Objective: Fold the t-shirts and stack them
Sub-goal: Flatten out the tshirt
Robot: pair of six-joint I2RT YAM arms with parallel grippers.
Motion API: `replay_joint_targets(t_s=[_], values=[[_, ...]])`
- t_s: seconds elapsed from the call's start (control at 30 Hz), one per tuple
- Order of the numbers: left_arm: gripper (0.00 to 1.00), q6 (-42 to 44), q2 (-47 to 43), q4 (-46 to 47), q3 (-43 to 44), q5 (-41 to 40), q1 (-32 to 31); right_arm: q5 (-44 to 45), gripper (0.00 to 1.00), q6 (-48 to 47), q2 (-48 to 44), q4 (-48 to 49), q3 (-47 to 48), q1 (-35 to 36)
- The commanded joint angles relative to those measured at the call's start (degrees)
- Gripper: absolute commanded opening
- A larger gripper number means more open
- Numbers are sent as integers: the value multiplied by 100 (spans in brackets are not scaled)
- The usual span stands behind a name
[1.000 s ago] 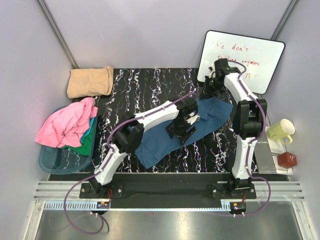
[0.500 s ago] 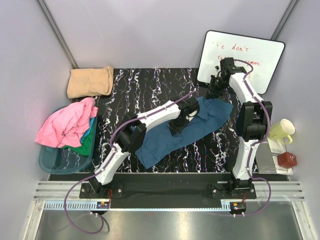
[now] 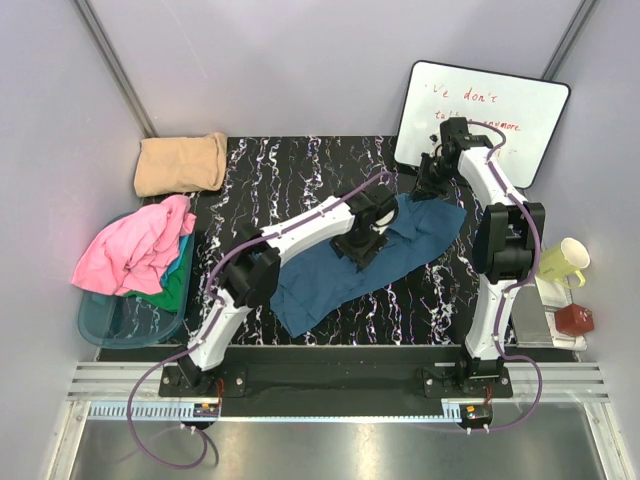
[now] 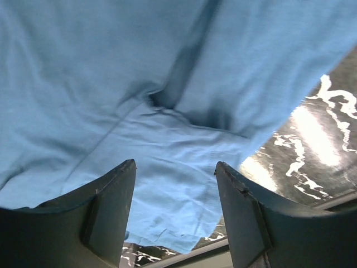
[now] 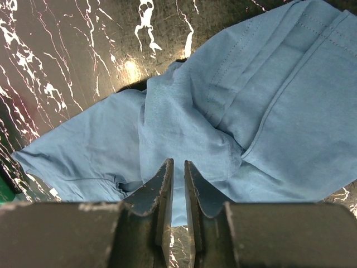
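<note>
A dark teal-blue t-shirt (image 3: 320,285) lies crumpled and spread slantwise on the black marbled table (image 3: 300,170). My left gripper (image 3: 360,246) hovers over its middle, open, with only cloth (image 4: 111,67) below the fingers (image 4: 174,163). My right gripper (image 3: 430,182) hangs above the shirt's far right corner (image 5: 290,100). Its jaws (image 5: 178,162) stand a narrow slit apart and hold nothing. A tan t-shirt (image 3: 180,163) sits folded at the back left. A pink t-shirt (image 3: 135,248) and a green one (image 3: 172,285) are heaped in a basin.
The blue basin (image 3: 110,320) sits at the table's left edge. A whiteboard (image 3: 485,120) leans at the back right, close behind the right arm. A yellow-green mug (image 3: 560,262) and a small red object (image 3: 575,320) stand off the right edge.
The left gripper moved slightly toward the back over the blue shirt. The right arm's elbow and gripper shifted slightly to the right.
</note>
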Motion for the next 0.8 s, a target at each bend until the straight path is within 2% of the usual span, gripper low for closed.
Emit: replay_joint_targets(t_s=[0.0, 0.3, 0.33, 0.43, 0.47, 0.57, 0.6, 0.63, 0.67, 0.7, 0.77], values=[[64, 163, 32, 41, 313, 448, -181, 149, 21, -72, -294, 13, -39, 5], [63, 207, 331, 49, 472, 633, -349, 467, 24, -2, -215, -31, -66, -83], [63, 224, 366, 67, 472, 616, -349, 475, 35, -10, -215, -48, -40, -83], [60, 268, 524, 84, 490, 563, -366, 475, 44, -10, -215, -57, 22, -91], [58, 277, 560, 84, 507, 537, -366, 493, 50, -11, -215, -57, 48, -91], [42, 268, 630, 84, 490, 396, -366, 510, 51, -19, -224, -66, 48, -91], [33, 251, 630, 84, 464, 317, -366, 519, 51, -19, -232, -75, 48, -100], [15, 242, 613, 84, 446, 221, -358, 528, 51, -19, -250, -75, 40, -92], [4, 233, 613, 76, 411, 176, -358, 519, 51, -28, -250, -75, 31, -100], [0, 224, 578, 76, 384, 141, -358, 510, 52, -28, -259, -84, 31, -100], [0, 172, 499, 84, 288, -175, -358, 467, 52, -28, -259, -75, 22, -100]])
